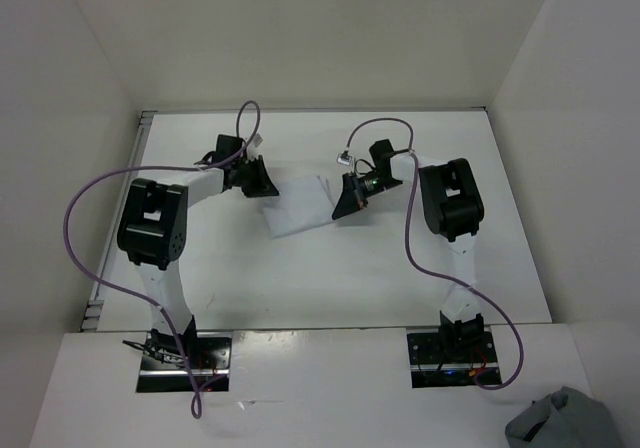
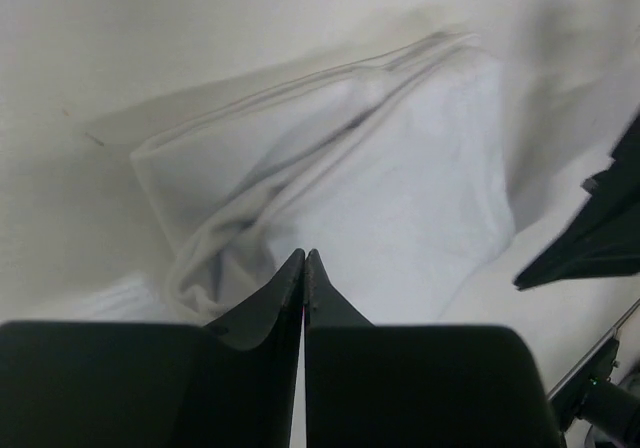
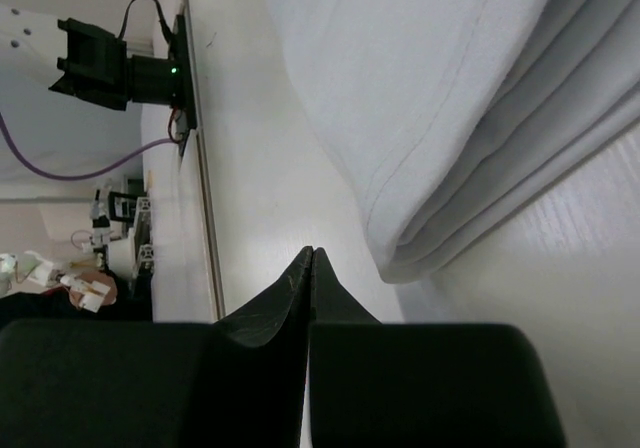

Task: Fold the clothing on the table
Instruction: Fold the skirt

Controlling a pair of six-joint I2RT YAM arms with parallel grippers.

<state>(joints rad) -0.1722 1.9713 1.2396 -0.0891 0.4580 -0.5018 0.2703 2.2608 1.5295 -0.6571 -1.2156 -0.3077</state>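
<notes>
The clothing (image 1: 298, 208), a small white garment, lies folded in layers on the table (image 1: 300, 278) between my two grippers. My left gripper (image 1: 268, 188) sits at its left edge. In the left wrist view the left gripper (image 2: 304, 254) is shut, its tips pressed together just above the rumpled near edge of the clothing (image 2: 410, 188), with no fabric visible between them. My right gripper (image 1: 341, 210) is at the garment's right edge. Seen from the right wrist, the right gripper (image 3: 312, 252) is shut and empty over bare table, a short way from the stacked folds of the clothing (image 3: 440, 88).
White wall panels (image 1: 70, 118) stand on the table's left, back and right sides. A grey-blue cloth bundle (image 1: 566, 420) lies off the table at the bottom right. Purple cables (image 1: 90, 193) loop off both arms. An arm base (image 3: 110, 63) shows beyond the table's edge.
</notes>
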